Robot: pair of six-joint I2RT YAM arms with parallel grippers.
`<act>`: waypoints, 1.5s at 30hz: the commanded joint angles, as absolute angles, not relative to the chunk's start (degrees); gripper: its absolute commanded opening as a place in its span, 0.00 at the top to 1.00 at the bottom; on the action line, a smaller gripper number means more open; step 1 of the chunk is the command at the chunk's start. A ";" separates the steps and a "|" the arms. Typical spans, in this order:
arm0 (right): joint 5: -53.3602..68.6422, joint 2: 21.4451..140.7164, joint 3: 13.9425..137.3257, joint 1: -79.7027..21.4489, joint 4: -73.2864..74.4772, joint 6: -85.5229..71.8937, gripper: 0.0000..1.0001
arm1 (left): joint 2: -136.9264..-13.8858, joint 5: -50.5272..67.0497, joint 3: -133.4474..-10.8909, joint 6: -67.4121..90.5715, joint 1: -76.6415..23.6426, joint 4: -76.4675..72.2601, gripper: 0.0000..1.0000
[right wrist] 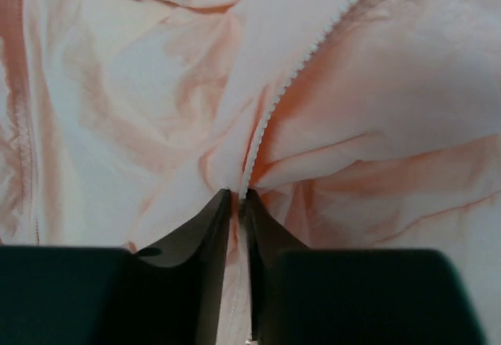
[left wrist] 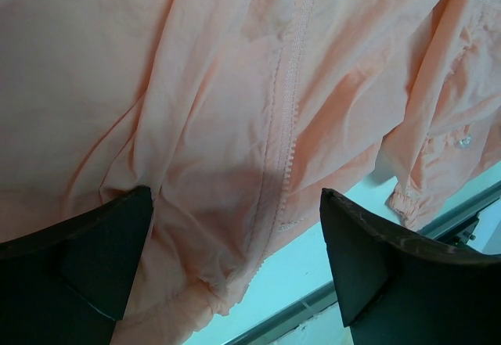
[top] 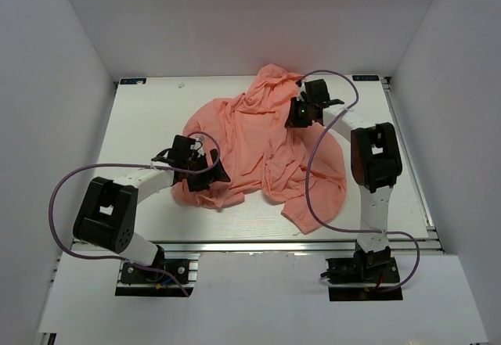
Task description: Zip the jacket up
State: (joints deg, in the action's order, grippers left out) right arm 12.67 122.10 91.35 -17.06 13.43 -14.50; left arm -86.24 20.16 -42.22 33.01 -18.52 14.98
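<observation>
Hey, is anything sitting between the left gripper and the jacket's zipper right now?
Nothing visible. The left gripper is open right at the jacket, and the zipper runs uncovered between its jaws, near the hem.

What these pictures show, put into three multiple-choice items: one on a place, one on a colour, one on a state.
1. Where is the right hand?
A. at the far end of the jacket
B. off the cloth, at the near edge
C. above its own base

2. What colour is the jacket?
A. blue
B. green
C. salmon pink

3. How does the left hand stand?
A. shut on a sleeve
B. open over the zipper
C. out of view

Answers:
1 A: the overhead view shows it at the jacket's far edge, pinching the cloth.
2 C: every view shows pink cloth.
3 B: its fingers stand wide apart with the zipper between them.
</observation>
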 commanded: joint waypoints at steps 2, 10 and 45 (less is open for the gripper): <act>12.14 118.22 92.64 -20.12 13.62 -14.42 0.92 | -84.38 19.25 -39.64 33.57 -19.07 19.51 0.02; 12.04 117.24 95.26 -23.82 15.56 -16.69 1.00 | -81.48 19.78 -39.11 34.01 -20.74 22.50 0.02; -14.76 104.76 85.88 -40.60 27.86 -31.01 0.11 | -71.37 -3.59 -45.61 46.75 -21.88 30.23 0.02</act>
